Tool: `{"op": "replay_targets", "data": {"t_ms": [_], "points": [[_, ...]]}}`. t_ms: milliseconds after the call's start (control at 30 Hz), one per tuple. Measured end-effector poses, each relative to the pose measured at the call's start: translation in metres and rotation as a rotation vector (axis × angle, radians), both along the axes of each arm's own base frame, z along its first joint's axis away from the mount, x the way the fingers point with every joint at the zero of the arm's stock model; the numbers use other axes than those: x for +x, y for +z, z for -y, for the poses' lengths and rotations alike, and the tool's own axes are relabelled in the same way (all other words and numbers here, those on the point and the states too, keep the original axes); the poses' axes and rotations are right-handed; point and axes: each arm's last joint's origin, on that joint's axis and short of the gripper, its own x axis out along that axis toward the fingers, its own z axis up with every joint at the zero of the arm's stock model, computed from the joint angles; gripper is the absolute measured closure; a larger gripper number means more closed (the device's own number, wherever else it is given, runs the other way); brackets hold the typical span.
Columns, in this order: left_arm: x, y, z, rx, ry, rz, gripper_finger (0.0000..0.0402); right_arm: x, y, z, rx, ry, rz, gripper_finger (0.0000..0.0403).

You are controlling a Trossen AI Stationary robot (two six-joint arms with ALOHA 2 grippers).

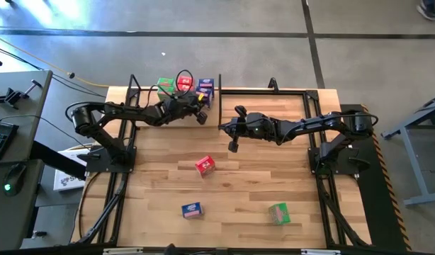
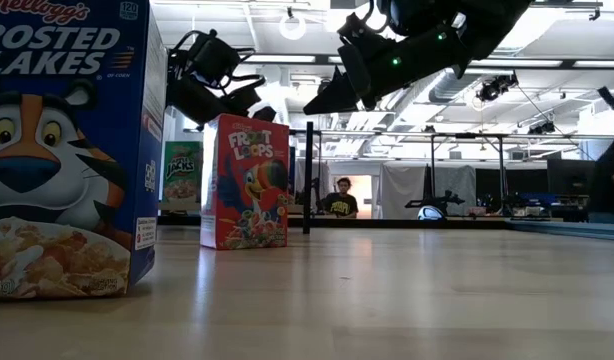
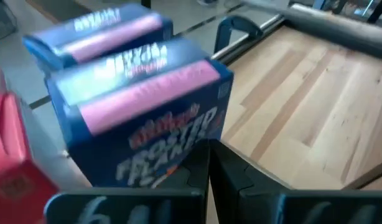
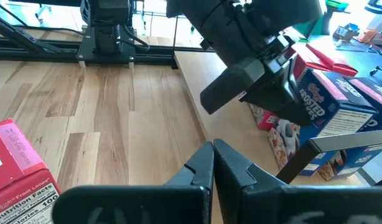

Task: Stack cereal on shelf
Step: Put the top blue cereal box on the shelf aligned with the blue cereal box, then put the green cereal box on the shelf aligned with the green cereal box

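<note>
On the shelf (image 1: 274,103), left of its black divider (image 1: 219,106), stand green (image 1: 165,85), red (image 1: 185,83) and blue cereal boxes (image 1: 206,88). My left gripper (image 3: 209,163) is shut right in front of the nearer of two blue boxes (image 3: 141,106), with a red box (image 3: 10,155) beside them. My right gripper (image 4: 213,163) hangs shut above the bare table just before the shelf's front edge, holding nothing. Three more boxes rest on the table: red (image 1: 205,165), blue (image 1: 192,210) and green (image 1: 278,212). My left gripper points its shut fingertips (image 3: 202,155) at the printed front face (image 3: 172,140) of the nearer blue box, slanting slightly downward from the near side. I cannot tell whether the tips touch that face. The box stands upright on the shelf.
The shelf's black frame posts (image 1: 132,88) and divider stand close to my left arm. To the right of the divider is the bare table top. In the low view the blue box (image 2: 67,150) and the red box (image 2: 245,180) stand upright on the table, near the camera.
</note>
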Motion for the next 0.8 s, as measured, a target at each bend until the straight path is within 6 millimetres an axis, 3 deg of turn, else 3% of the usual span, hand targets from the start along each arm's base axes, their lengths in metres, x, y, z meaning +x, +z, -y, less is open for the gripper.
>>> {"op": "replay_targets", "data": {"t_ms": [300,433,633,800], "points": [[0.002,0.003,0.000,0.027,-0.034,0.022,0.0401,0.000,0.000,0.000,0.030,-0.010,0.008,0.0402],[0.003,0.012,0.011,0.049,-0.094,0.030,0.0401,0.000,0.000,0.000,0.058,-0.020,0.017,0.0390],[-0.012,0.034,0.050,0.106,-0.236,0.114,0.0401,-0.010,0.005,-0.008,0.155,-0.038,-0.035,0.0325],[-0.037,0.034,0.081,0.100,-0.343,0.245,0.0401,-0.029,0.017,-0.030,0.301,-0.101,-0.206,0.0248]]}}
